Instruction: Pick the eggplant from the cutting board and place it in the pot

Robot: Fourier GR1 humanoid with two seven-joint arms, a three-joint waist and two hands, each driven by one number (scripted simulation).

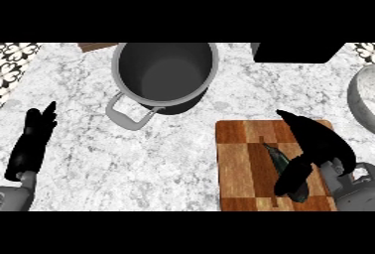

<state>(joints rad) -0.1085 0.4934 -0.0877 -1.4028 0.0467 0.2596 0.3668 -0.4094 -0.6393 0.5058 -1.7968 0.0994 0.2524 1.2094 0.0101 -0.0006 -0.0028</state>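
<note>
The dark eggplant lies lengthwise on the wooden cutting board at the lower right, its thin stem end pointing up-left. My right hand hangs over it, fingers stretched toward the board's far edge and thumb down along the eggplant's near part; only the eggplant's middle is hidden beneath it. The hand looks open, not curled round the eggplant. The grey pot, with nothing showing inside, stands at the top centre with a handle toward me. My left hand rests open at the far left, fingers up.
A grey round vessel sits at the right edge, close to the board's far corner. A black block lies at the top right. Marble counter stretches between the pot and the board.
</note>
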